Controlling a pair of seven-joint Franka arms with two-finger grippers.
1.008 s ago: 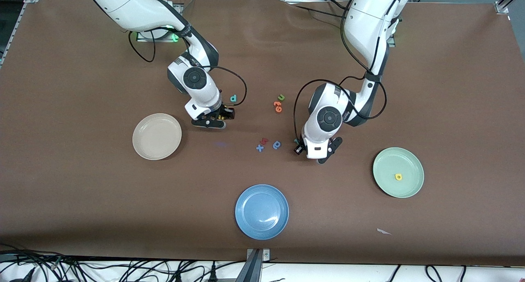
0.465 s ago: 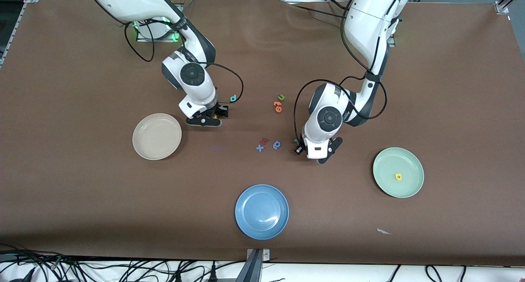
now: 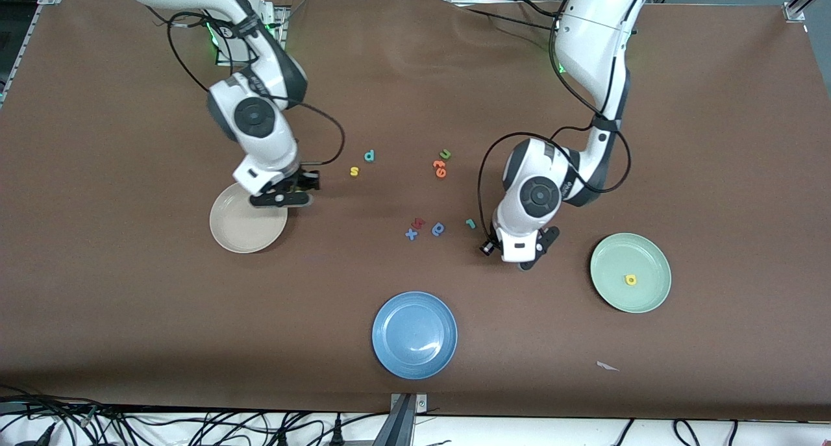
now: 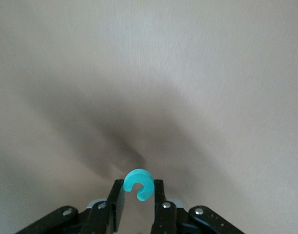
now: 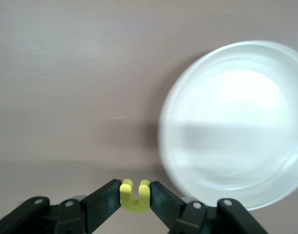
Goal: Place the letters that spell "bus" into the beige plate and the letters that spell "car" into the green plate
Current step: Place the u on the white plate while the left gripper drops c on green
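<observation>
the right tool (image 3: 295,187) hangs in the upper left part of the front view, over the rim of the beige plate (image 3: 237,228) at the edge toward the bases, and in the right wrist view its two fingers are pinched on a yellow u (image 5: 134,196) with the plate (image 5: 231,122) filling the right of that frame. the left tool (image 3: 496,246) sits right of centre in the front view, over bare desk (image 3: 130,316) between the loose letters and the green plate (image 3: 643,297); the left wrist view shows its fingers clamped on a teal c (image 4: 138,183) with only desk beneath. a yellow a (image 3: 630,279) lies in the green plate at the middle right of the frame. a yellow s (image 3: 354,171) and a teal stem-and-bowl letter (image 3: 369,155) lie close together on the desk above centre, the s nearer the front camera. a teal r (image 3: 470,223) lies just beside the left arm's wrist, near a blue rounded letter (image 3: 438,229), a blue x (image 3: 411,234) and a small red letter (image 3: 419,223) at the frame's centre. higher up, a green u (image 3: 445,154) sits beside two orange letters (image 3: 440,169). the blue plate (image 3: 414,335) holds no letters at the lower centre. a scrap of white paper (image 3: 607,366) lies at the lower right.
</observation>
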